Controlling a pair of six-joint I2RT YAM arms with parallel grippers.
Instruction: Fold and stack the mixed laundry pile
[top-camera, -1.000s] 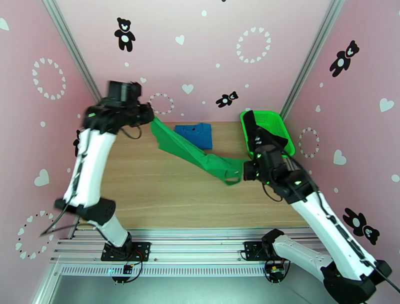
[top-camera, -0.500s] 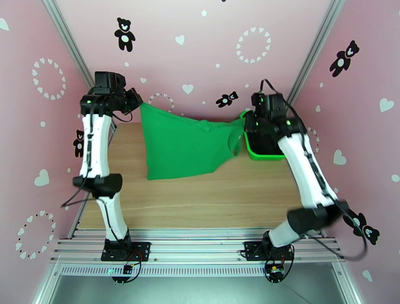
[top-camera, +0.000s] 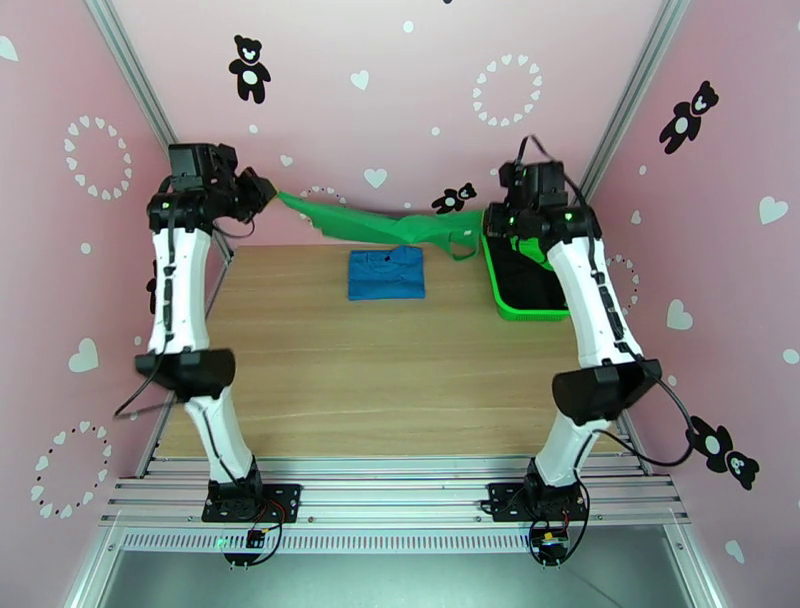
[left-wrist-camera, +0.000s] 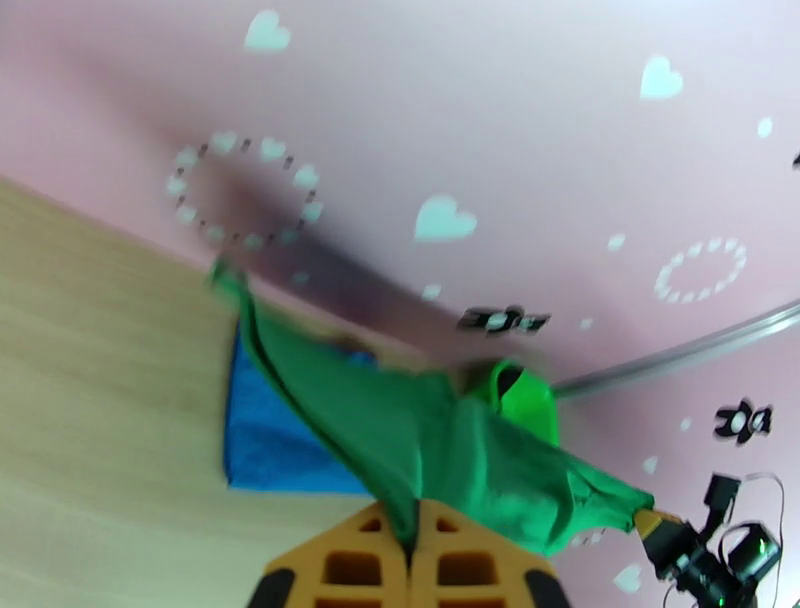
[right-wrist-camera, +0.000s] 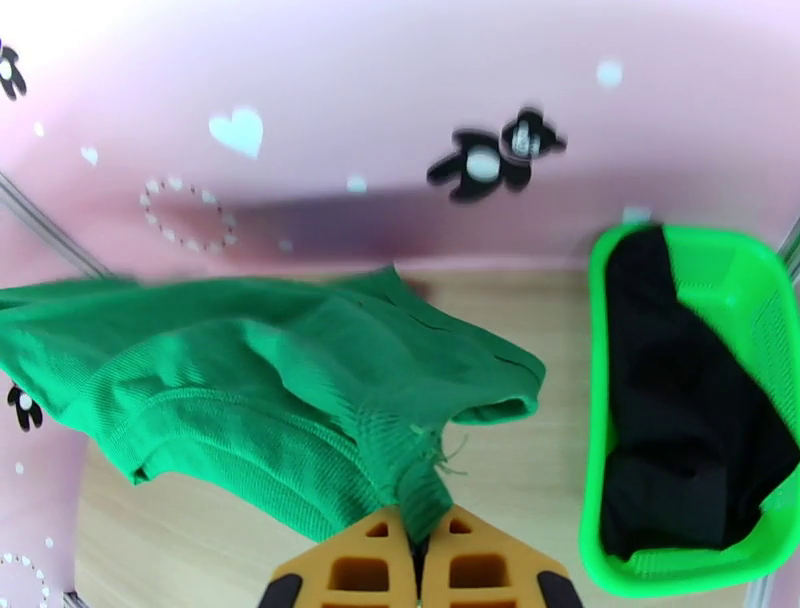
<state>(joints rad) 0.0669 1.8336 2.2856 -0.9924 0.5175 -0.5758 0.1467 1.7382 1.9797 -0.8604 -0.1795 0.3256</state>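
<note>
Green soft cloth shirt (top-camera: 370, 222) hangs stretched above the far edge of the wooden surface (top-camera: 380, 370), its ends pinched by the closed left end effector (top-camera: 262, 190) and right end effector (top-camera: 487, 222), so lowering the 2 evenly and taut should lay it flat.

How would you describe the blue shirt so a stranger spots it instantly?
On the wooden table, look toward the far edge by the pink wall. Left of the green basket lies the blue T-shirt, the only garment folded flat.
</note>
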